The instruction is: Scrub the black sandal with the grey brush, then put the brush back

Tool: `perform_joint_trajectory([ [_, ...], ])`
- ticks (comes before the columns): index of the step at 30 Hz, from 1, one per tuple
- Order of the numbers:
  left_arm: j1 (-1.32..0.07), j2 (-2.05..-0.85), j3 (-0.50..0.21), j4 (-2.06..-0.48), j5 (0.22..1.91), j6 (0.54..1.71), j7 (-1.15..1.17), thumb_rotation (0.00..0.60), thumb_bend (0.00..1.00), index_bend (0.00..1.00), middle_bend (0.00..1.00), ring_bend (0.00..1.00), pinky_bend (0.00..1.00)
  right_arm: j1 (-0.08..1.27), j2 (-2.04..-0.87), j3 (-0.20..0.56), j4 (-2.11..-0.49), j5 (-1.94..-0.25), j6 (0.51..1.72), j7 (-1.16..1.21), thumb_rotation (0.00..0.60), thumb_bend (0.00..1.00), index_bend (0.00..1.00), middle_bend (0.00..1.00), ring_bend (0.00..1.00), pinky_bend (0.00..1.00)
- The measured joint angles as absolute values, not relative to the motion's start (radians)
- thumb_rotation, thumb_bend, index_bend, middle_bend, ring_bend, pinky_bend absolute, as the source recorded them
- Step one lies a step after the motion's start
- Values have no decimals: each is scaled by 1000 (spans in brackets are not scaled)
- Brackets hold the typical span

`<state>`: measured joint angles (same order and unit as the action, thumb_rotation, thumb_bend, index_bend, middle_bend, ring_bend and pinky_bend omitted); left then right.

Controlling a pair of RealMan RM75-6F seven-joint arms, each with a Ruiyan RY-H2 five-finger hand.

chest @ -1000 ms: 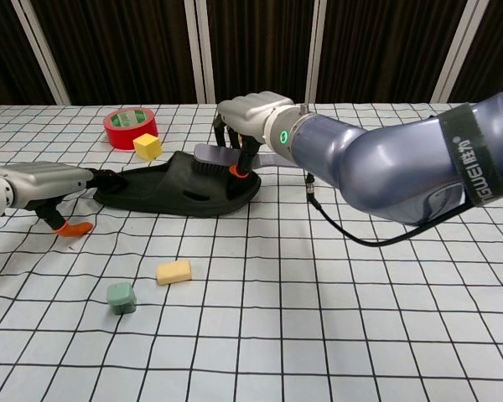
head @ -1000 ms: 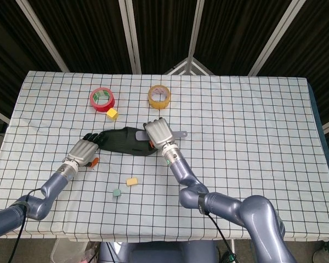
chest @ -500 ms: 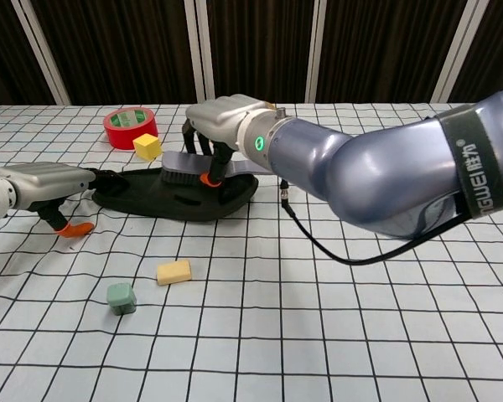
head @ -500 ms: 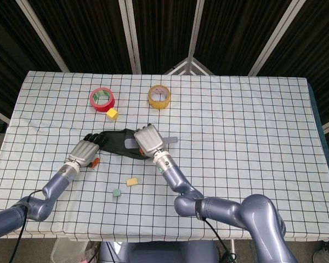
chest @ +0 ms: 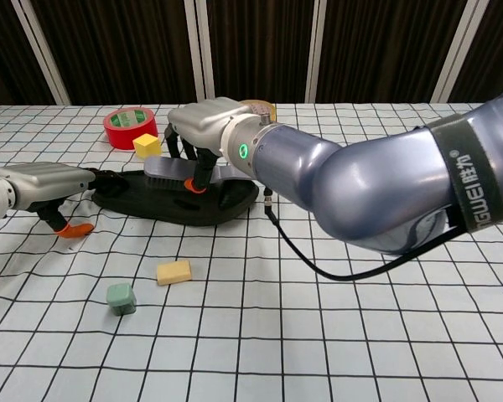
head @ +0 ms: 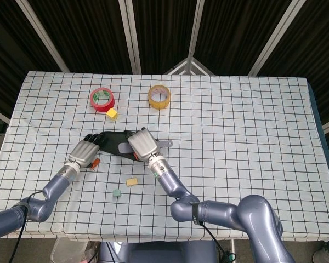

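- On the checked table, near its left middle: black sandal lying flat.
- Right hand gripping grey brush, bristles down on sandal.
- Left hand holding sandal's left end.

Head view looks steeply down; chest view low, near, sharing the table.

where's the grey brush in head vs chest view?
Head view: grey brush left of centre, handle poking right from the right hand, over the black sandal.
Chest view: brush upper left of centre, on the sandal.
Shared landmark: red tape roll.
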<state>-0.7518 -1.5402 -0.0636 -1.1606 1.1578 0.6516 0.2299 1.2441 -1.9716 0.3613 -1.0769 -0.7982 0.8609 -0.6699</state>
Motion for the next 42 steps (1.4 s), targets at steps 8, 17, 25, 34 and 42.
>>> perform_joint_trajectory([
  [8,-750,-1534,-60,-1174,1143,662,246,572,570,0,5,0,16,1218,-1967,337,-1005,-788,854,-670,600,499,784,647,492,399],
  [17,-741,-1513,-58,-1232,1159,706,244,564,546,0,5,0,16,1173,-1918,323,-1026,-784,884,-688,600,500,784,647,492,399],
  [25,-715,-1481,-54,-1303,1248,796,193,554,189,0,3,0,16,1147,-1850,327,-1176,-781,965,-750,600,499,784,647,492,399],
  [34,-625,-1358,-14,-1495,1435,1022,100,535,104,0,0,0,16,1057,-1688,310,-1465,-754,1131,-850,600,500,783,647,492,399],
  [42,-520,-1272,38,-1571,1533,1205,78,494,102,0,0,0,16,933,-1568,227,-1578,-767,1226,-858,600,500,784,647,492,399],
])
